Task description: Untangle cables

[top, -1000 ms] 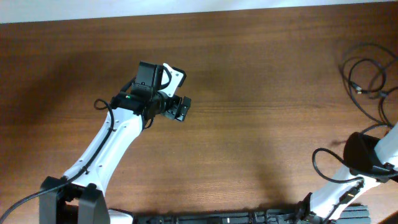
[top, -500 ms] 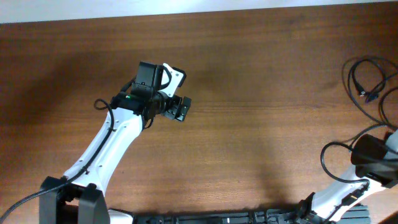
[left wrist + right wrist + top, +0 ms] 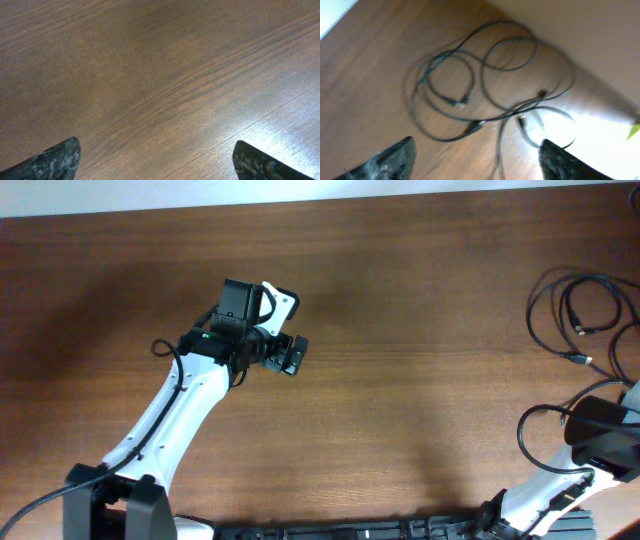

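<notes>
Black cables (image 3: 475, 127) in loops on wooden table (image 3: 160, 60); left tool (image 3: 155, 147), right tool (image 3: 476, 145) apart.

Grained wood table (image 3: 165, 75) (glossy), matt cables (image 3: 490, 80)

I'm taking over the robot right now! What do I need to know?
Left gripper: open, empty, over bare table, far from the job.
Right gripper: open, empty, facing the cables, not touching them.
Cables: at the table's right edge, in loops crossing one another, plugs lying loose.
Done: nothing untangled yet.
Left: grasp a cable, pull it free of the loops, and repeat for the others.
</notes>
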Controlling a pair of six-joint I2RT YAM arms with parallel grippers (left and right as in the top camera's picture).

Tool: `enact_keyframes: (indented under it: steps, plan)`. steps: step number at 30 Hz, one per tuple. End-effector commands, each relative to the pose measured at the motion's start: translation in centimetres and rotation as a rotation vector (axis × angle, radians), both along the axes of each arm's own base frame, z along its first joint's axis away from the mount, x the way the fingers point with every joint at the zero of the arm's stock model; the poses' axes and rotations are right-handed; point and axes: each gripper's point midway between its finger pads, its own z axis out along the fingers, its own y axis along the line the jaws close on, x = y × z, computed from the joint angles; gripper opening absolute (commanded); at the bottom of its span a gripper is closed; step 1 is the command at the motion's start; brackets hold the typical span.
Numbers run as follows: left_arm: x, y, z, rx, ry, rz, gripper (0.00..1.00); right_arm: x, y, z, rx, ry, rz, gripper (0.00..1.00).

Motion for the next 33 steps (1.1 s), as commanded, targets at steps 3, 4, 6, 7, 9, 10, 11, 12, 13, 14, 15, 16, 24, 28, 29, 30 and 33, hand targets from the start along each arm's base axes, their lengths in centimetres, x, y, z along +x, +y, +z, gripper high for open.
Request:
enact_keyframes:
  steps: [3, 4, 6, 7, 9, 10, 11, 12, 13, 14, 15, 16, 24, 28, 29, 30, 33]
  plan:
    - [1.8, 0.1, 2.2, -0.001, -0.107, 0.013, 0.99, 2.5, 5.5, -0.3, 0.213, -0.081, 0.328, 0.86]
    - [2.2, 0.2, 2.6, -0.004, -0.12, 0.02, 0.99, 3.1, 6.9, -0.3, 0.255, -0.104, 0.399, 0.87]
    - [3.1, 1.0, 3.7, -0.021, -0.14, 0.063, 0.99, 4.2, 9.6, 0.0, 0.324, -0.143, 0.533, 0.9]
    - [3.6, 1.6, 4.1, -0.024, -0.146, 0.093, 0.99, 4.5, 10.9, 0.1, 0.347, -0.151, 0.569, 0.9]
    - [4.6, 4.0, 4.5, -0.02, -0.153, 0.209, 0.99, 5.0, 13.0, -0.1, 0.345, -0.128, 0.645, 0.91]
    - [4.9, 5.0, 4.5, -0.017, -0.151, 0.249, 0.99, 5.2, 14.0, -0.1, 0.34, -0.117, 0.685, 0.91]
    - [5.1, 6.2, 4.4, -0.018, -0.146, 0.292, 0.99, 5.6, 15.7, -0.2, 0.325, -0.099, 0.761, 0.91]
    - [5.2, 7.5, 4.3, -0.025, -0.133, 0.339, 0.99, 6.0, 17.3, -0.2, 0.314, -0.087, 0.826, 0.91]
    - [5.2, 8.6, 4.1, -0.031, -0.117, 0.381, 0.99, 6.3, 18.7, -0.4, 0.307, -0.072, 0.861, 0.91]
    - [5.1, 9.4, 4.0, -0.034, -0.103, 0.412, 0.99, 6.5, 19.5, -0.6, 0.297, -0.056, 0.879, 0.91]
    - [4.9, 10.3, 3.7, -0.035, -0.083, 0.446, 0.99, 6.7, 20.3, -1.0, 0.279, -0.027, 0.895, 0.91]
    - [4.6, 11.2, 3.4, -0.036, -0.063, 0.478, 0.99, 7.0, 21.0, -1.6, 0.265, 0.003, 0.908, 0.91]
    - [-0.3, 14.9, 0.5, 0.025, 0.174, 0.594, 0.99, 4.2, 25.6, -9.3, 0.332, 0.341, 0.966, 0.95]
    - [-3.3, 16.5, -0.5, 0.028, 0.314, 0.698, 0.99, 1.3, 25.8, -11.6, 0.416, 0.479, 0.927, 0.94]
    - [-3.8, 16.7, -0.6, 0.033, 0.332, 0.703, 0.99, 1.0, 25.9, -11.7, 0.426, 0.482, 0.912, 0.94]
    - [-4.6, 16.8, -0.8, 0.042, 0.367, 0.707, 0.99, 0.6, 25.9, -12.0, 0.437, 0.494, 0.898, 0.94]
    - [-6.2, 16.7, -1.1, 0.058, 0.429, 0.706, 0.99, -0.7, 26.1, -12.6, 0.466, 0.521, 0.88, 0.94]
